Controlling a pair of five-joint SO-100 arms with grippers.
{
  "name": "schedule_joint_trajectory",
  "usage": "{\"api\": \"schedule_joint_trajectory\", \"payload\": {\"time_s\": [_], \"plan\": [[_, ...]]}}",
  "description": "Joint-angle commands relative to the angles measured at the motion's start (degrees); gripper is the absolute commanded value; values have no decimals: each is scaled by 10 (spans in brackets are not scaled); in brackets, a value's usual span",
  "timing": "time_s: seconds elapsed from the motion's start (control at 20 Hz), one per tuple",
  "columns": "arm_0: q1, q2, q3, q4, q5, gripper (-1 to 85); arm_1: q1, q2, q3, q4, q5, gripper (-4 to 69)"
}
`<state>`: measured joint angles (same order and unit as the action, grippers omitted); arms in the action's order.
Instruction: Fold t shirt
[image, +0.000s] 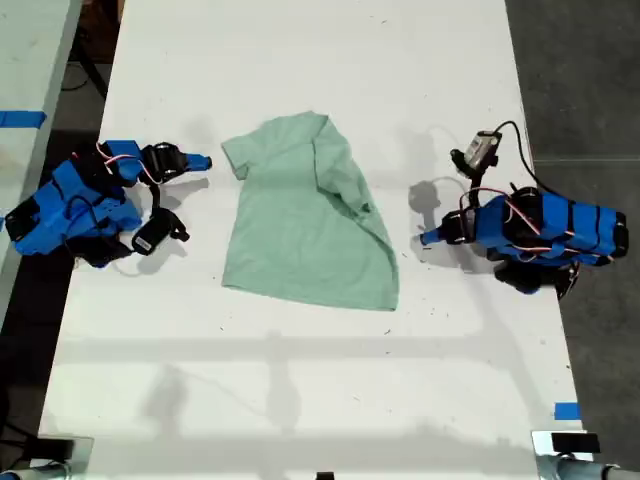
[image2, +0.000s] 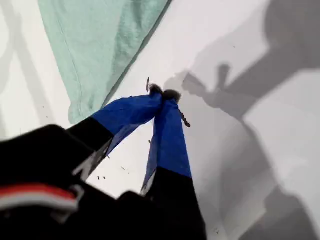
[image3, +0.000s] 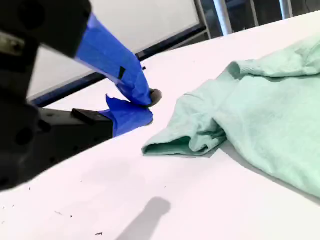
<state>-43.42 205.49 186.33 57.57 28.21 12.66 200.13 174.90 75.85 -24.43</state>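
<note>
step: mid-fold, shirt half-folded | my first gripper clenched, empty | my second gripper clenched, empty – sleeve at 3 o'clock | next: regrasp an edge

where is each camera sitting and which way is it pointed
Exterior view: overhead, looking down on the table and shirt; both blue arms show.
First wrist view: on my first claw, facing down at the shirt's edge; its shut tips show.
Second wrist view: low on my second claw, facing the sleeve across the table.
All share the shirt.
</note>
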Motion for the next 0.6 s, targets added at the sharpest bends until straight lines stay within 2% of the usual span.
{"api": "schedule_joint_trajectory", "payload": {"time_s": [0.0,0.15,0.2,0.25,0.3,0.35,0.4,0.45,0.5,0.55], "plan": [[6,-1,23,2,-1,4,-5,5,33,3,-2,2],[6,-1,23,2,-1,4,-6,5,33,3,0,2],[17,-1,23,2,-35,23,-7,5,33,3,0,2],[73,-2,23,2,-136,76,-7,5,33,3,0,2],[144,-1,23,1,-247,90,-8,5,33,3,0,2],[197,0,23,1,-271,95,-9,5,33,3,0,2],[243,0,23,1,-241,95,-7,5,33,3,0,2],[269,4,23,-1,-249,68,-5,5,33,3,0,2],[229,5,23,-6,-271,49,-5,5,33,3,0,2],[222,5,21,-33,-355,-3,-8,5,33,3,2,2]]}}
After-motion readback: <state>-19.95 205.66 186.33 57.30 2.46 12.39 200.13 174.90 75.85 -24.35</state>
